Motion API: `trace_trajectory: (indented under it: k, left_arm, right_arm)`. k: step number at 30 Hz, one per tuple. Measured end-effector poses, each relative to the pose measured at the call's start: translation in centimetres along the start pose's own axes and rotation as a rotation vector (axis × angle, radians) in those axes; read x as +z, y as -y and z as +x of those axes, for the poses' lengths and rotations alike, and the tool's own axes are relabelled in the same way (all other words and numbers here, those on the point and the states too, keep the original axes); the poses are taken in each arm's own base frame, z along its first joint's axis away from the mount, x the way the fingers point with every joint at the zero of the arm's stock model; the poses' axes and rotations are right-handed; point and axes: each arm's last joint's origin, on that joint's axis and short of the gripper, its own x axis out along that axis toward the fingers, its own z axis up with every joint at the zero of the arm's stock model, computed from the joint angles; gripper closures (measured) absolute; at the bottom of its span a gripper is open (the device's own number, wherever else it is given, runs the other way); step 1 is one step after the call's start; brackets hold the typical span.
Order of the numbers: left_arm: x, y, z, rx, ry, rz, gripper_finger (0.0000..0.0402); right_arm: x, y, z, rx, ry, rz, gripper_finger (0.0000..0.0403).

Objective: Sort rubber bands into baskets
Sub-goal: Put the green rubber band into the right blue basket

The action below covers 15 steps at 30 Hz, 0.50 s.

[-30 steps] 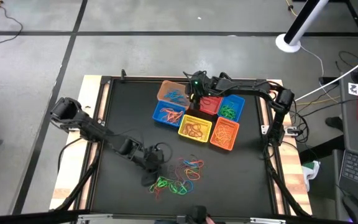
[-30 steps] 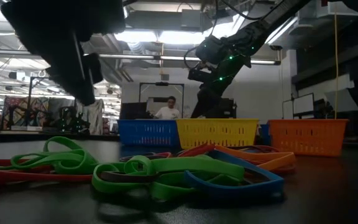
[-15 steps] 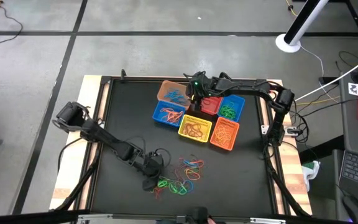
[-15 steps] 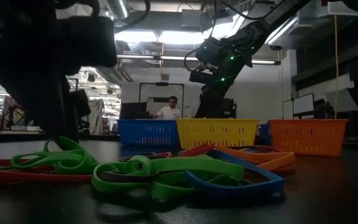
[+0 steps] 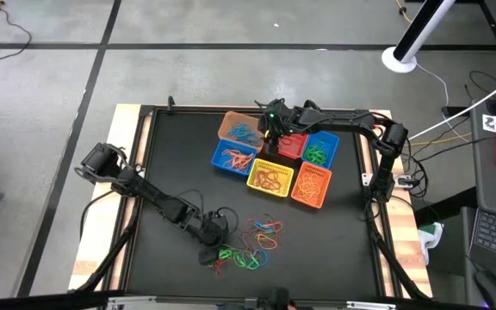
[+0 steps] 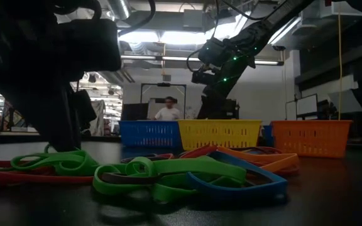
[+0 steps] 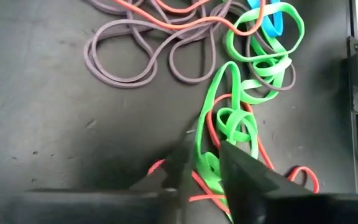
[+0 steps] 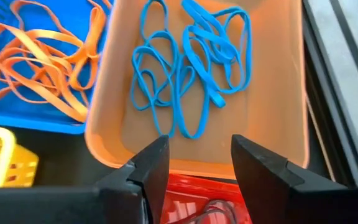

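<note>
Loose rubber bands [image 5: 252,239] in green, red, orange and blue lie in a pile near the table's front edge. My left gripper [image 7: 209,171] is down at the pile's left end [image 5: 218,252], closing on a green rubber band [image 7: 219,93]. That band lies tangled with a red one [image 7: 211,134]. My right gripper [image 8: 197,146] hangs open over the tan-orange basket [image 8: 278,93], which holds blue bands [image 8: 188,59]. Nothing is between its fingers. The baskets stand in a cluster at the table's far middle [image 5: 274,159]. My left gripper is closing on one end of the green band's long loop [image 7: 205,163] between its two fingers. It comes slanting down from the table's left side, fingertips at the table top. The rest of the band lies slack on the table among the other bands.
A blue basket [image 5: 233,158] holds orange bands. A yellow [image 5: 269,177], an orange [image 5: 311,183], a red [image 5: 291,145] and another blue basket [image 5: 319,148] stand beside it. Bare black table [image 5: 170,164] lies between the pile and the baskets. A person [image 6: 167,112] shows far behind.
My left gripper has come down toward the table's near edge onto the left end of the pile. The raised loop of a green band there now lies flatter. My right arm has kept still over the tan-orange basket.
</note>
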Motion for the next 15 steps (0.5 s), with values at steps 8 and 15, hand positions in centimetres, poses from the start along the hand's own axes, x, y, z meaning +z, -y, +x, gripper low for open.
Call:
trace_trajectory:
  k: [8, 15]
  left_arm:
    - [0.6, -0.3, -0.4, 0.000, 0.016, 0.010, 0.0389]
    - [3.2, -1.3, -2.6, -0.005, 0.116, 0.165, 0.0396]
  right_arm:
    - [0.2, -0.4, 0.0, 0.155, 0.054, 0.000, 0.0229]
    - [0.4, -1.1, -0.3, 0.400, 0.136, 0.013, 0.0229]
